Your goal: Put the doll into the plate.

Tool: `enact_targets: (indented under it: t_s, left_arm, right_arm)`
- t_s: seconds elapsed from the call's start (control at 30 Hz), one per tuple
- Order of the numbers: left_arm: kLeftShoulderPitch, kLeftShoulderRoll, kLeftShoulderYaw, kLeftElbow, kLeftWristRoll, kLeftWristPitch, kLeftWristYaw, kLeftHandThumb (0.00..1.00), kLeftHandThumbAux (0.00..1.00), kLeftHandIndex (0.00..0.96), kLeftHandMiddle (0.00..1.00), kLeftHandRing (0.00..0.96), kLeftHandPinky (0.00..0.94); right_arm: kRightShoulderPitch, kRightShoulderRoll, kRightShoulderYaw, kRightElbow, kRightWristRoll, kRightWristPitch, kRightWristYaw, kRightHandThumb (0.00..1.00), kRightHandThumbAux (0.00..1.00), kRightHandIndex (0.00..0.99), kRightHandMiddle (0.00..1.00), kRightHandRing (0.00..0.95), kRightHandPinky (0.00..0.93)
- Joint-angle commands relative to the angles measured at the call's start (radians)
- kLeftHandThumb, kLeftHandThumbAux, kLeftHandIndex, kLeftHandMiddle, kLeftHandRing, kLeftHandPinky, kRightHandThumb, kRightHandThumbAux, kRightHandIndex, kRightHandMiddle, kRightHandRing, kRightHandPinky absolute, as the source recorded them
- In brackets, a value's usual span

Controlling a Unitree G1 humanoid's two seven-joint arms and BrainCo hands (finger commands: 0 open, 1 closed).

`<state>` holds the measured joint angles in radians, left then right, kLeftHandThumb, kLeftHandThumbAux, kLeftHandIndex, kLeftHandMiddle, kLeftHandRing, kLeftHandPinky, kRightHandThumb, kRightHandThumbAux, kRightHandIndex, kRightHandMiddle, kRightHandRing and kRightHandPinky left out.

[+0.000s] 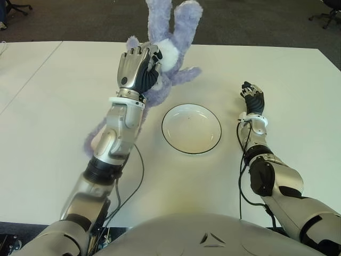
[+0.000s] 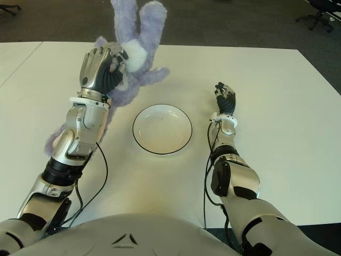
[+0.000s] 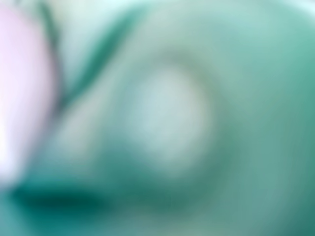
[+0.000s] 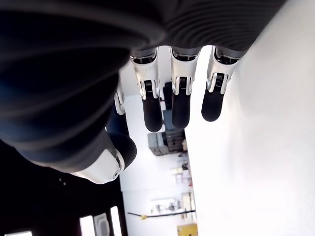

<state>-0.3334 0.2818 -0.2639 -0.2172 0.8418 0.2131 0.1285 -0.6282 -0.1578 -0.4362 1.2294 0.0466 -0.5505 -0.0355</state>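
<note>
Here the left hand (image 1: 137,66), fingers clenched on the fluffy purple plush doll (image 1: 168,50), holds it aloft at ten o'clock from the round white black-rimmed plate (image 1: 191,128), so lowering toward four o'clock comes next.

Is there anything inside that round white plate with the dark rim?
No: the round white plate with the dark rim shows only bare white inside. The purple plush doll is held up in the left hand, beside it.
</note>
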Motion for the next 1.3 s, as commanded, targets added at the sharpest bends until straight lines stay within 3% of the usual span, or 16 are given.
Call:
enact_targets:
  t_s: [0.03, 0.7, 1.3]
  left_arm:
    - [0.016, -0.018, -0.012, -0.060, -0.012, 0.018, -0.078, 0.750, 0.690, 0.443, 0.823, 0.828, 0.843]
    - [0.032, -0.040, -0.060, -0.106, -0.014, 0.016, -0.224, 0.750, 0.689, 0.443, 0.815, 0.823, 0.819]
    - [0.038, -0.036, -0.113, -0.102, -0.046, -0.035, -0.265, 0.750, 0.689, 0.443, 0.807, 0.818, 0.822]
  right_arm:
    - [0.210, 0.062, 0.000, 0.136, -0.006, 0.140, -0.021, 0.694, 0.729, 0.414, 0.200, 0.160, 0.178]
    - [0.208, 0.070, 0.010, 0.135, -0.009, 0.134, -0.032, 0.698, 0.729, 0.414, 0.213, 0.174, 0.196]
    - [0.202, 0.079, 0.047, 0.135, -0.038, 0.153, -0.082, 0.695, 0.731, 0.413, 0.212, 0.172, 0.189]
